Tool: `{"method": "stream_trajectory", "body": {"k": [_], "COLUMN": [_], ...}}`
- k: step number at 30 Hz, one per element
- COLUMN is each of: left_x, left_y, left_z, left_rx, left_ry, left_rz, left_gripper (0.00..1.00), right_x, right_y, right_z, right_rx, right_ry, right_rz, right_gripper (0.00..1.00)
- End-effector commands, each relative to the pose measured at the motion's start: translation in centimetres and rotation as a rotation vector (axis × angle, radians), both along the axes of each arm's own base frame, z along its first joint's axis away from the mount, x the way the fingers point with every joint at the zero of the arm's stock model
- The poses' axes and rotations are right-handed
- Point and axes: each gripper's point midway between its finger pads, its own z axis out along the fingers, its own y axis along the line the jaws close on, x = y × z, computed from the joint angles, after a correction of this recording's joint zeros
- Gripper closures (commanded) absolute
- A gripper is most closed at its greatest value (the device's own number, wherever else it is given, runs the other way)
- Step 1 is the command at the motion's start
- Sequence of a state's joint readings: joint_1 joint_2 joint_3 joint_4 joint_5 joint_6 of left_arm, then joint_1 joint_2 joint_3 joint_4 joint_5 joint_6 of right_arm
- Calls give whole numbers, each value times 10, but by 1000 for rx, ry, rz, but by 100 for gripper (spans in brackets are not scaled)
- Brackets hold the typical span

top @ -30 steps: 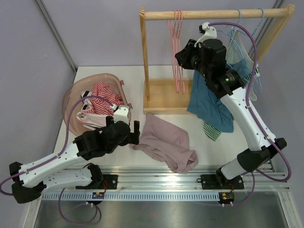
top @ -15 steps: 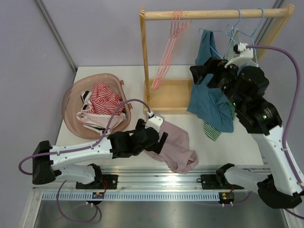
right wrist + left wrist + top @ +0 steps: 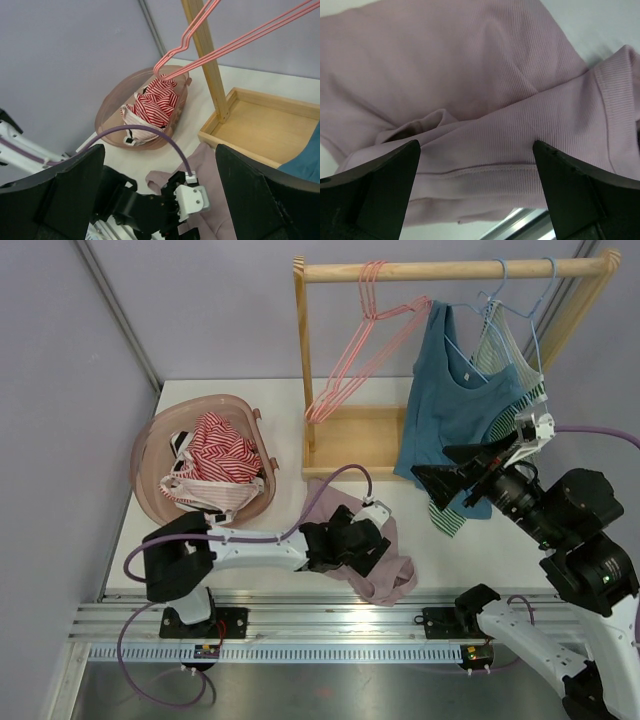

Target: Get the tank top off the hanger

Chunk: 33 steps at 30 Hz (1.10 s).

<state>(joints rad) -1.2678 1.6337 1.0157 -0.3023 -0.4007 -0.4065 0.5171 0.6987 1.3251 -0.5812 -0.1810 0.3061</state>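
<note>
Left gripper (image 3: 475, 146) hovers wide open just above the mauve top (image 3: 470, 75) lying on the table. The right gripper (image 3: 432, 464) is open and empty beside the blue tank top (image 3: 450, 400), which hangs on its hanger (image 3: 498, 290). I judge my next move is to pinch a strap and slip it off.

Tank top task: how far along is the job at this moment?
Done: one mauve tank top lies on the table, and the pink hangers hang bare. In hand: nothing; the left gripper is open over it, the right gripper open and empty. Left: the blue tank top is still on the rail.
</note>
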Motion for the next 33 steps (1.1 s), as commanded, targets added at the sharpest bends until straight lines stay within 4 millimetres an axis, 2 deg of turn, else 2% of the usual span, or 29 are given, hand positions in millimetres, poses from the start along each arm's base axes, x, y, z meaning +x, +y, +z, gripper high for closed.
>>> {"method": "stream_trajectory", "body": {"k": [1,7,10,11,12,13,14,15,19,20,22,23,26,27,29,30,31,32,33], "left_x": [4,-3,-16,-17,-19,-18,-18,-17,-6,-3,2,5,11,12,17,20,24,29,32], "left_y": [-30,-28,-33,-32,-26,-23,-21,-19,-1,1,12,14,30,36,56,63,81,88,98], "left_z": [-3,-52,-66,-67,-72,-69,-68,-66,-38,-17,4,32,71,95,112,136,141,160,169], "left_rx": [-71,-8,-46,-53,-48,-48,-44,-44,-39,-78,-90,-154,-208,-267,-249,-296,-248,-276,-273], "left_ry": [-2,66,124,128,140,134,130,127,58,33,-9,-36,-94,-114,-157,-180,-215,-233,-250], "left_rz": [-12,4,-32,-30,-18,-7,3,12,78,91,132,144,198,221,271,305,349,391,419], "left_gripper": [1,1,27,47,79,93,100,100,100,100,100,100,100,100,100,100,100,100,100], "right_x": [-26,-45,-54,-57,-61,-62,-63,-65,-68,-70,-71,-72,-72,-71,-71,-71,-70,-71,-72], "right_y": [5,-7,-8,-9,-10,-11,-11,-12,-15,-16,-17,-17,-17,-17,-17,-16,-17,-17,-18], "right_z": [-2,-1,2,3,4,5,4,5,6,7,8,8,10,9,9,9,10,10,11], "right_rx": [-10,19,26,29,33,36,37,39,41,43,45,46,46,44,44,42,43,44,46], "right_ry": [-37,-73,-92,-97,-109,-111,-113,-118,-130,-134,-142,-144,-151,-150,-150,-152,-154,-157,-161], "right_rz": [106,95,118,124,127,129,130,128,126,128,124,126,124,124,124,127,123,123,123], "right_gripper": [1,1,1,0,1,1,0,1,0,1,0,1,1,1,0,1,1,1,1]}}
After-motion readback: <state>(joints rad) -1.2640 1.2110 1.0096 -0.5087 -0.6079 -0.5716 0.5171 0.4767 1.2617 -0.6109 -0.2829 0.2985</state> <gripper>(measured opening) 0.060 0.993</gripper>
